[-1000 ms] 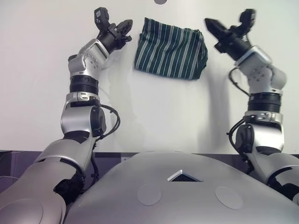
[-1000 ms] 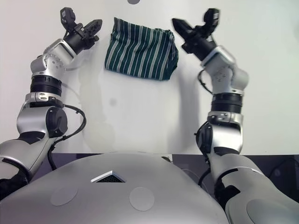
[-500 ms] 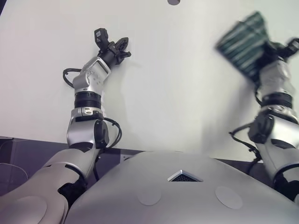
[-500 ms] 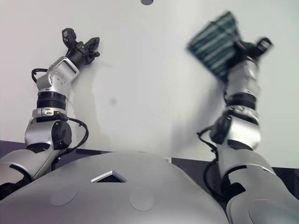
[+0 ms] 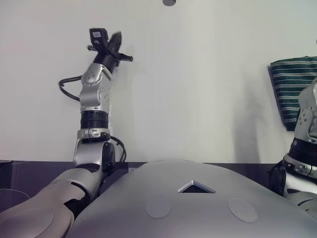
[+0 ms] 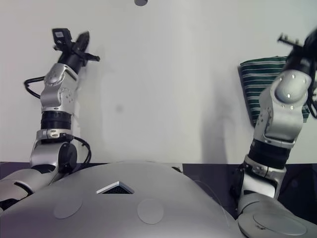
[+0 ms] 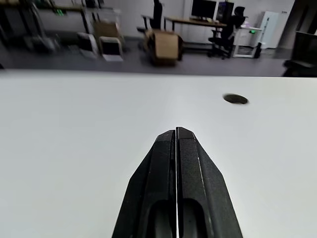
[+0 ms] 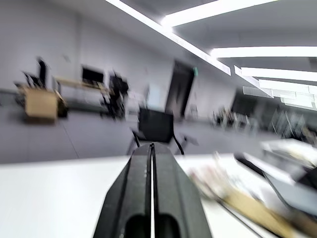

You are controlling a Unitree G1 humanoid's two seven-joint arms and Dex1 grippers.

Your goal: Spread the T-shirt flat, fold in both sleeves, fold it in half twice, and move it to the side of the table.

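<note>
The T-shirt (image 5: 293, 85), green with white stripes, lies folded into a small packet at the right side of the white table (image 5: 198, 99). My right arm stands over its near edge and hides part of it (image 6: 257, 84). My right gripper (image 8: 152, 145) is lifted off the cloth and points out toward the room; it is shut with nothing between its fingers. Far off at the left back of the table, my left gripper (image 7: 177, 131) hangs over bare tabletop, also shut and empty, its black fingers (image 5: 115, 40) pressed together.
A round cable hole (image 7: 236, 98) sits in the tabletop at the back middle (image 5: 169, 2). The table's front edge (image 5: 198, 161) runs just ahead of me. Desks and chairs (image 7: 218, 20) stand in the room beyond the far edge.
The folded shirt went from the back middle of the table to the right side, carried by my right gripper, which has let go and risen. Both grippers went from open to shut. The head camera shifted, then came back.
</note>
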